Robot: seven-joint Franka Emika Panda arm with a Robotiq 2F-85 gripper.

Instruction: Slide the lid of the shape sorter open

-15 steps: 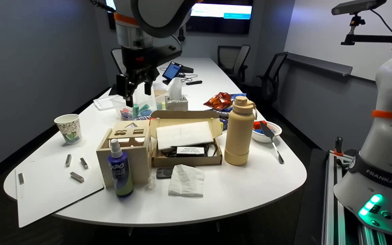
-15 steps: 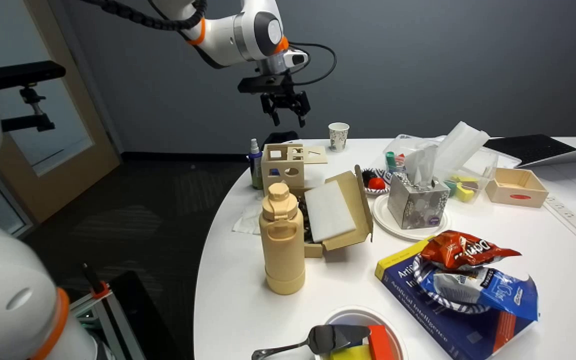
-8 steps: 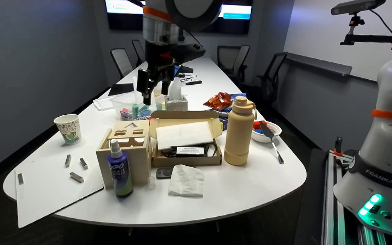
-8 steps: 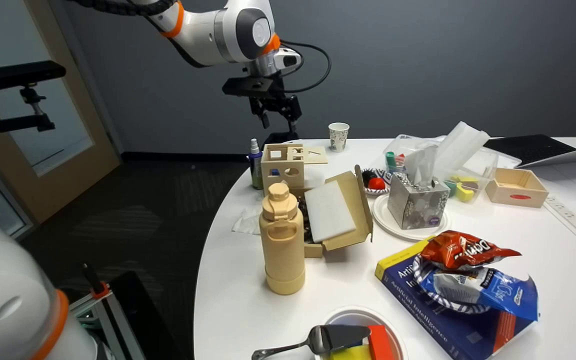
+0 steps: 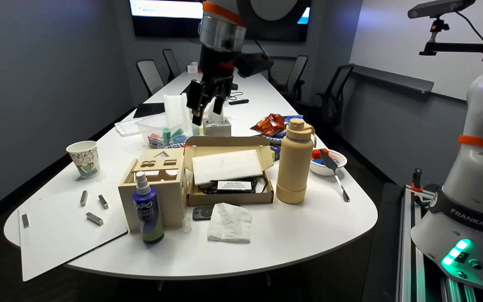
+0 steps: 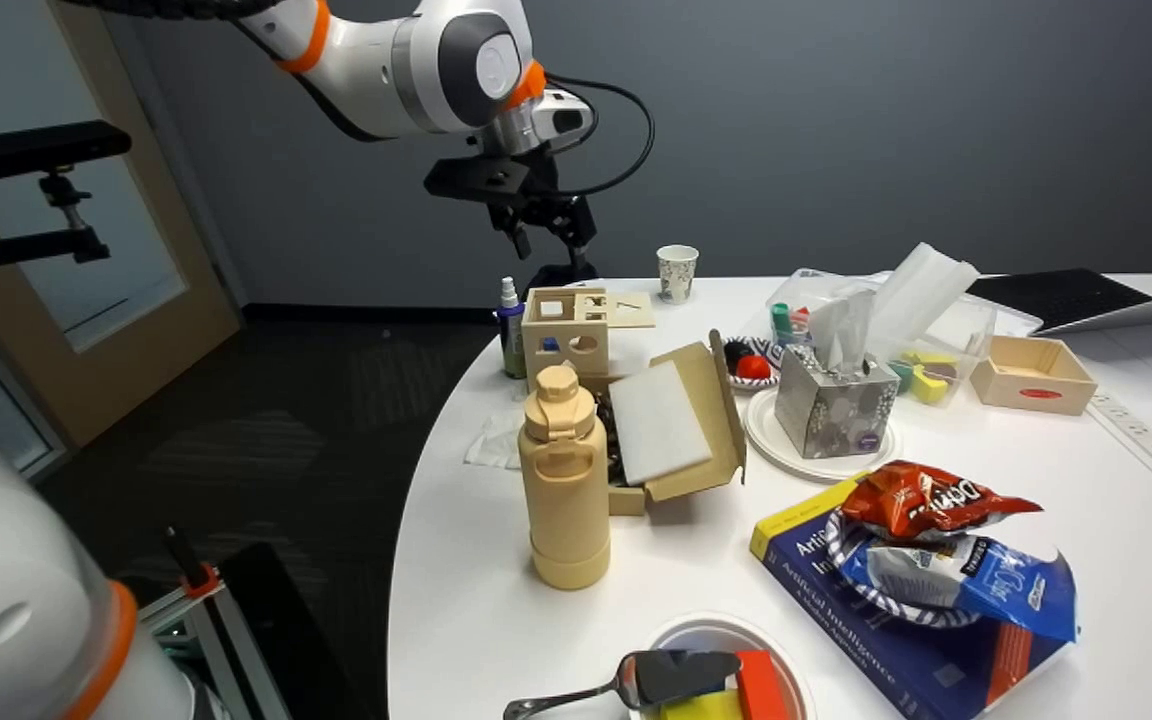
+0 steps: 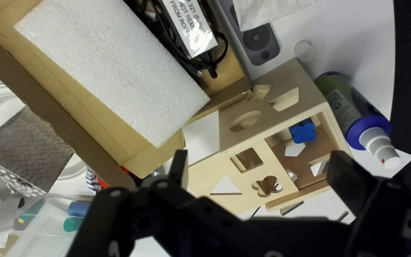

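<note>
The pale wooden shape sorter (image 5: 173, 209) stands near the table's front edge; it also shows in an exterior view (image 6: 539, 338) and in the wrist view (image 7: 271, 116). Its lid (image 7: 205, 180) is slid partway: it covers part of the top and sticks out past one side, as also seen in both exterior views (image 5: 144, 156) (image 6: 626, 322). A blue clover-shaped block (image 7: 303, 132) shows through the uncovered part. My gripper (image 7: 260, 173) is open and empty, in the air above the sorter and apart from it; it shows in both exterior views (image 5: 208, 114) (image 6: 549, 250).
A purple spray bottle (image 5: 149, 216) stands close against the sorter. An open cardboard box (image 5: 231, 199) with white foam and cables sits beside it. A tan bottle (image 5: 295, 163), a paper cup (image 5: 85, 158) and a tissue box (image 6: 836, 405) stand on the table.
My gripper has moved across above the table, rightward in an exterior view, leftward in an exterior view. It stays open. The sorter and lid have not moved.
</note>
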